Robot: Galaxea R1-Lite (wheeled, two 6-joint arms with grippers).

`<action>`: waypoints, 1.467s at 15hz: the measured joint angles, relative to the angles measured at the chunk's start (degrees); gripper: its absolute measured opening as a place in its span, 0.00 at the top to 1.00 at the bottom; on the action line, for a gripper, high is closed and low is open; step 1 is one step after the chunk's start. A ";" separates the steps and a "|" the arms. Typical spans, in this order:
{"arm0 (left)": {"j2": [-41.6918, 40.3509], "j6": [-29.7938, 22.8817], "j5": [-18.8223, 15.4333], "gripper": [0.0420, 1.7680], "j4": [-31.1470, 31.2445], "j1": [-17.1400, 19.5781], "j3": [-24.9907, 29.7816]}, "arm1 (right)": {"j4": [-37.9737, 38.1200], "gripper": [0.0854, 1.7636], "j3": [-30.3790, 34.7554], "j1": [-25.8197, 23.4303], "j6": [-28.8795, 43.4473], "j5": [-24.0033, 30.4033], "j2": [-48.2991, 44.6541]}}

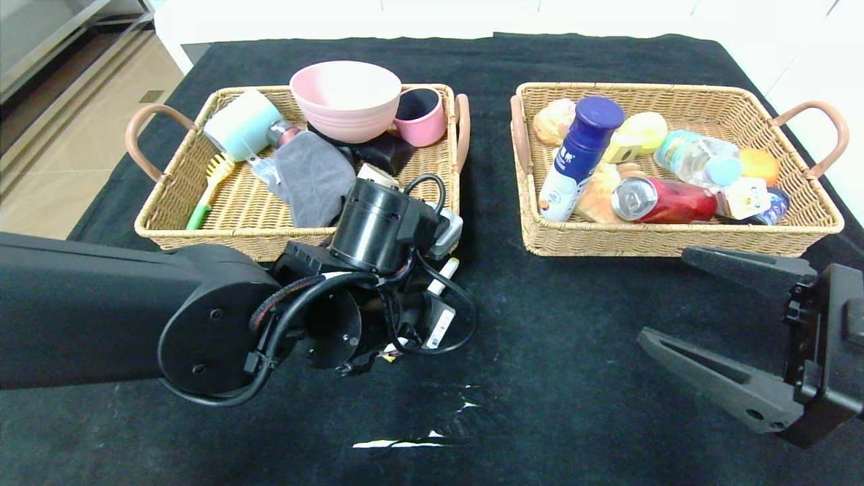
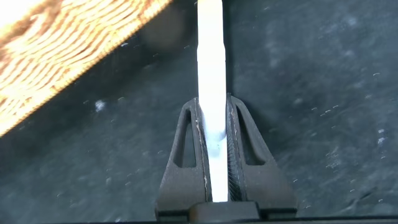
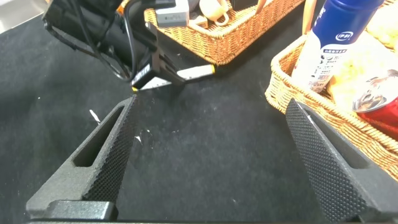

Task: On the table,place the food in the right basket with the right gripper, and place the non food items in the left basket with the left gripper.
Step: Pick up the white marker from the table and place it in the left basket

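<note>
The left tool [image 2: 216, 134] sits low over the black-clothed bench [image 1: 553, 351], just in front of the left basket [image 1: 236, 216], near its front right corner. Its two fingers are pressed together on the slim white marker [image 2: 210, 62], which runs straight out between them; in the head view the marker's pale tip [image 1: 449, 266] pokes out beyond the wrist, close to the basket's front wall. Whether the marker is touching the cloth cannot be told.

The left basket holds a pink bowl [image 1: 345, 98], a pink cup [image 1: 420, 115], a pale blue cup [image 1: 243, 125], a yellow-green brush [image 1: 210, 185] and the folded dark grey towel [image 1: 314, 179], which lies near the middle of the basket, partly behind the left arm.

The right tool [image 1: 695, 300] hangs over the bench in front of the right basket [image 1: 675, 239], near its front right corner, with its fingers wide apart and nothing between them.

The right basket carries a white bottle with a blue cap [image 1: 579, 155] standing tilted, the red drink can [image 1: 665, 200] on its side, the clear water bottle [image 1: 698, 162] lying toward the back, and the brown bun [image 1: 553, 120] in the far left corner. A white tear [image 1: 405, 442] in the cloth shows near the front edge.
</note>
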 joint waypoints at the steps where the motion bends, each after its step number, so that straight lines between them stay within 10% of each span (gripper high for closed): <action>1: -0.52 -0.04 -0.10 0.87 0.00 -0.11 0.00 | 0.02 0.03 -0.02 0.00 -0.02 0.02 0.00; 14: -12.61 -3.04 -4.64 0.87 -2.83 3.45 0.85 | 0.06 0.03 0.13 -0.05 -0.39 0.00 0.50; 22: -7.80 -2.77 -5.58 0.87 -2.83 7.13 -10.40 | -0.02 0.03 0.13 0.01 -0.38 0.00 0.57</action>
